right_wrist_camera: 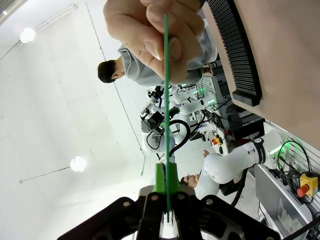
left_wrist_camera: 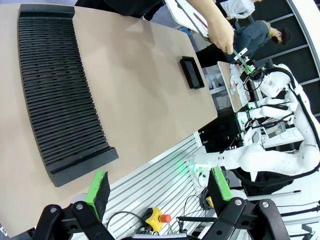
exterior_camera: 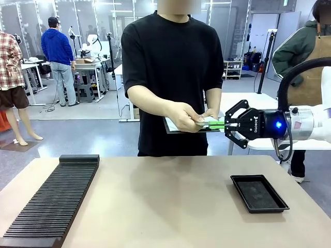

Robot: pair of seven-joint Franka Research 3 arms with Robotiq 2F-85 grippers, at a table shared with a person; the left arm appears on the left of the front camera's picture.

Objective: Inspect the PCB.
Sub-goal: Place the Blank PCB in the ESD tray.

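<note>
Right gripper (exterior_camera: 223, 124): clenched, its green pads pressed against both faces of the PCB (exterior_camera: 215, 124), which it holds out level in the air above the far edge of the table (exterior_camera: 165, 206), well above the tabletop. Seen from the right wrist, the board (right_wrist_camera: 165, 100) runs edge-on as a thin green line straight out from between the pads of the gripper (right_wrist_camera: 166, 176). Its far end is pinched by the person's hand (right_wrist_camera: 150, 35), so board and fingers are touching. From the front, that hand (exterior_camera: 186, 116) meets the board in front of the person's waist, over a clipboard (exterior_camera: 171, 125) with white paper held just beneath. Left gripper (left_wrist_camera: 158, 186): released, fingers spread wide with nothing between them, hanging off the near edge of the table. On the table, a shallow black tray (exterior_camera: 238, 192) lies on the robot's right side. A long black slotted rack (exterior_camera: 57, 199) lies on its left, the two well apart.
</note>
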